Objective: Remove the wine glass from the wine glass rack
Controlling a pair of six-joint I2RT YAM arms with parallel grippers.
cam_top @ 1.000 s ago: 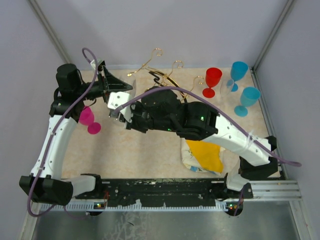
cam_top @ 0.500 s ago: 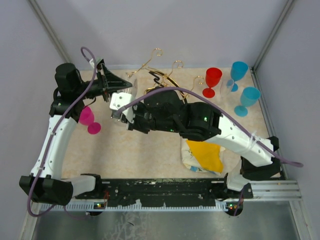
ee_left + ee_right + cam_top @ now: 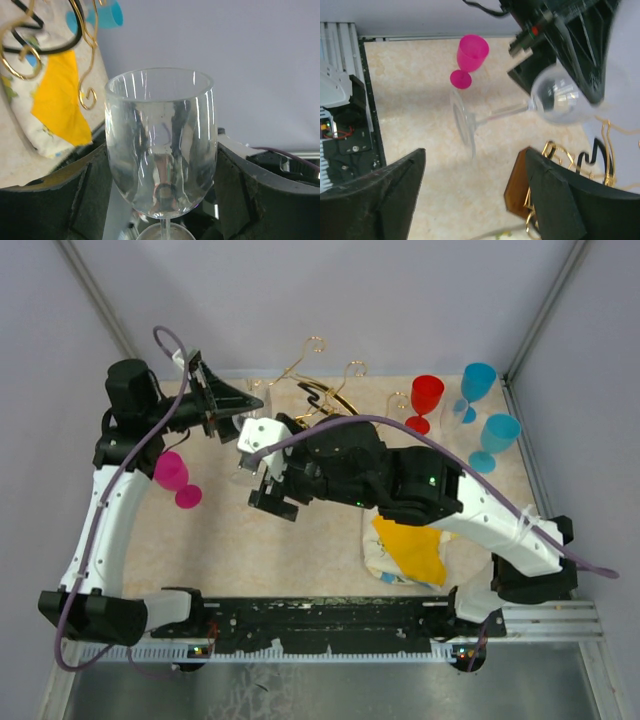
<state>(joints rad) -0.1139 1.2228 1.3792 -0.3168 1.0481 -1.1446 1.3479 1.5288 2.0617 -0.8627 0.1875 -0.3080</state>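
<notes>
Left wrist view: a clear glass (image 3: 161,145) fills the frame, its bowl clamped between the two dark fingers (image 3: 80,195) of the left gripper (image 3: 161,167), which press on either side of it. The gold curls of the rack (image 3: 89,92) show behind it at upper left, apart from the glass. Right wrist view: looking down, the clear glass lies on its side in the air beside the rack's brown base, free of every hook. Its bowl is in the left gripper, and its stem and foot point away from the rack towards a pink glass (image 3: 470,55) standing on the table. The right gripper (image 3: 475,152) is spread wide and holds nothing, with the foot of the clear glass just beyond its tips. Top view: both arms meet just left of the rack, and the right arm covers much of its base. A red glass (image 3: 425,395) and two blue glasses (image 3: 478,380) stand to the right of the rack, and a yellow cloth (image 3: 410,550) lies nearer the arm bases. The removal itself looks done. What seems left is to carry the glass clear and set it down on the table.
</notes>
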